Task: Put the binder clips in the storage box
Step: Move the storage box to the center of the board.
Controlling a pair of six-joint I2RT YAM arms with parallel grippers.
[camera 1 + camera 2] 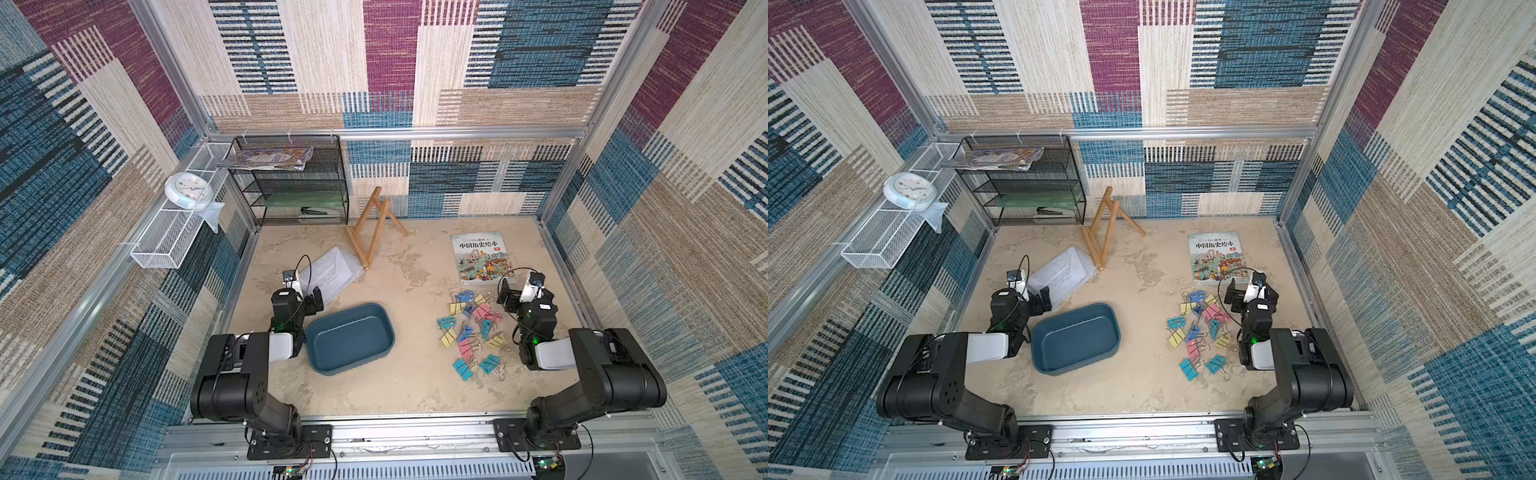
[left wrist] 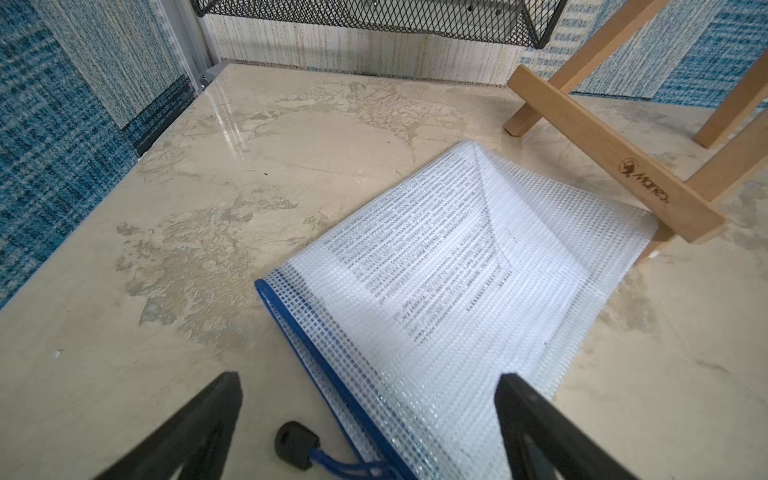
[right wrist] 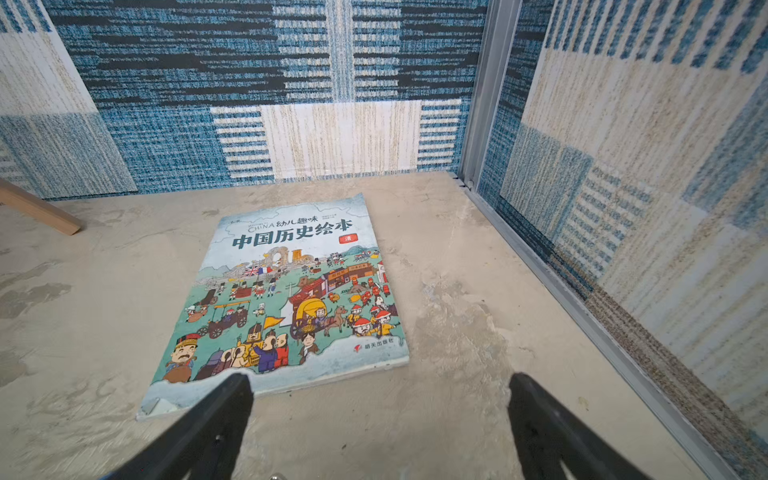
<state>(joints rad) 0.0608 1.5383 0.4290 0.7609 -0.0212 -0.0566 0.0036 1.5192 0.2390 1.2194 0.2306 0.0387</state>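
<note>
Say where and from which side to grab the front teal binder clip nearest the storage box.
Grip the teal binder clip across its coloured body, straight from above, with the right gripper. It lies flat, body clear of its neighbours, wire handles pointing toward the pile; the body likely holds firmest.

The storage box (image 1: 350,338) left of the binder clips (image 1: 466,348); book (image 1: 484,257) behind them, easel (image 1: 358,247) behind the box.
</note>
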